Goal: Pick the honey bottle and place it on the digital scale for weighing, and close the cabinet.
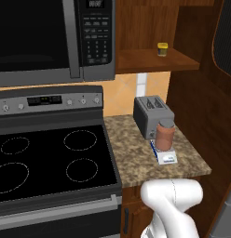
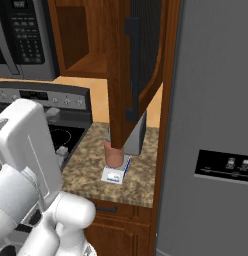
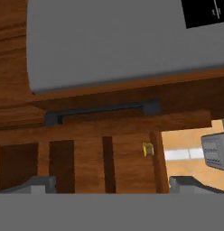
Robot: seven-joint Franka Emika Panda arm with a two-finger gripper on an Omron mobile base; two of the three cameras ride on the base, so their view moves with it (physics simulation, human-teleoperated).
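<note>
Ahead of the gripper: the cabinet door's black bar handle (image 3: 102,111) lay crosswise in the rolled hand view, apart from the fingers.
Gripper (image 3: 109,182): fingers spread wide, holding nothing, touching nothing; only their light grey tips (image 3: 39,182) showed.
Honey bottle (image 1: 165,135): reddish-brown, translucent, grey lid, upright on the digital scale (image 1: 166,157); in the right base view its lower part (image 2: 115,156) showed under the door's edge.
Digital scale: flat white slab with blue side edges, on the speckled worktop (image 1: 136,153), just before the toaster (image 1: 150,114).
Cabinet (image 1: 150,58): open, its dark-panelled door (image 2: 138,65) swung out over the worktop.
Beyond the handle: a tiny yellow jar (image 3: 148,149) on the cabinet shelf (image 1: 157,61).
Other things: microwave (image 1: 52,37) and stove (image 1: 47,162) left of the worktop; grey fridge (image 2: 211,125) right of the door.
</note>
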